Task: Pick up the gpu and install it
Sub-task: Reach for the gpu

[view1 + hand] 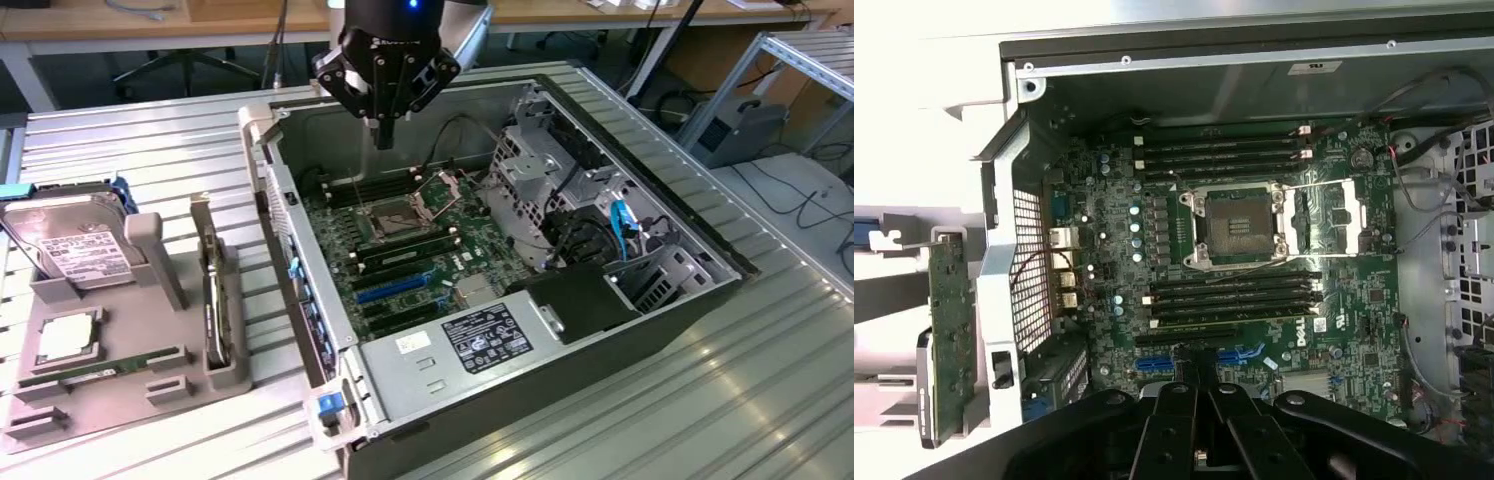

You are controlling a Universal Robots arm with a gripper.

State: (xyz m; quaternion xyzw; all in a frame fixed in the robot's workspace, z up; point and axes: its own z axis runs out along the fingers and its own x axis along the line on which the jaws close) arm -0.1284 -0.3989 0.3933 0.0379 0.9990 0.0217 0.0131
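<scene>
Exterior view. Ribbed metal table (747,400) carries an open desktop computer case (627,330) lying on its side, with the motherboard (400,250) exposed. Just beside the case, toward the exterior view's left, a grey parts holder (174,385) keeps the gpu (211,305) standing on its long edge in a slot, near a hard drive (74,250) and a memory stick (114,365). The gpu is judged stiff, light and fragile, and best taken across its free upper edge, clear of contacts and components. Wrist view: the gpu (951,340) appears as a slim, dark greenish board with a pale metal bracket at one end. The gripper (384,140) hangs over the case's far end, fingers (1176,400) pressed together and holding nothing, apart from the gpu.
</scene>
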